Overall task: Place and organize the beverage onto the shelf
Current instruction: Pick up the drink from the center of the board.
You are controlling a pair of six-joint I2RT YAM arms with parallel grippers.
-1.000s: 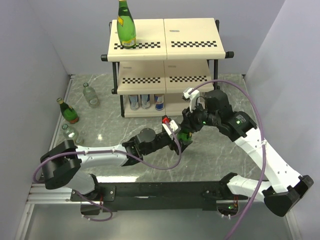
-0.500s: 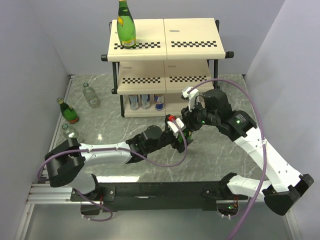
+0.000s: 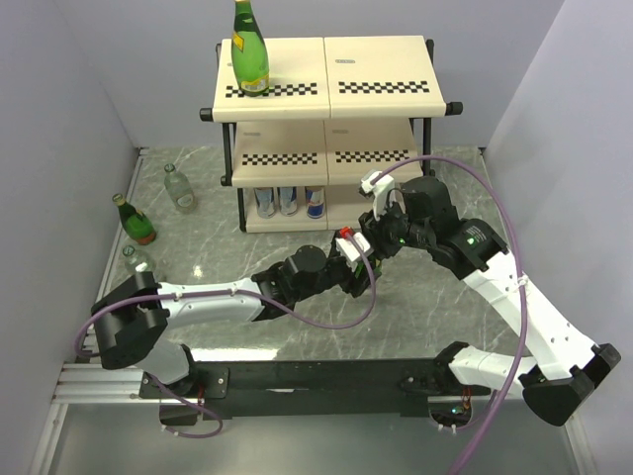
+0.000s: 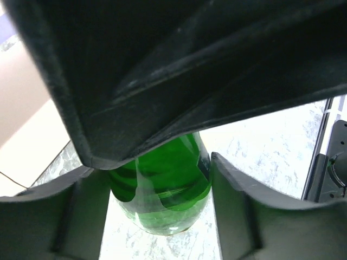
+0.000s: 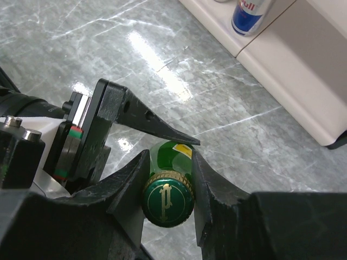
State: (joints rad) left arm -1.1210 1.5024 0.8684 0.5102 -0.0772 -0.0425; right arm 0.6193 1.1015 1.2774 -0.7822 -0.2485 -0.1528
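Note:
A green glass bottle (image 5: 168, 199) with a green and gold cap hangs over the marble table (image 3: 208, 247), in front of the shelf (image 3: 326, 69). My right gripper (image 5: 169, 157) is shut on its neck just under the cap. My left gripper (image 4: 157, 168) reaches in from the left, and its fingers (image 4: 233, 195) lie against both sides of the bottle's body (image 4: 162, 189). From above, both grippers (image 3: 361, 255) meet there and hide most of the bottle. A second green bottle (image 3: 249, 54) stands on the shelf's top board, at the left.
Three cans (image 3: 287, 201) stand on the bottom tier, and one blue can (image 5: 246, 13) shows in the right wrist view. Three loose bottles (image 3: 179, 188) (image 3: 134, 220) (image 3: 138, 262) sit on the table at the left, near the wall. Purple cables loop around both arms.
My left arm has moved slightly right toward the bottle, and its jaws have narrowed onto the body. The right gripper has kept still with the neck in its hold.

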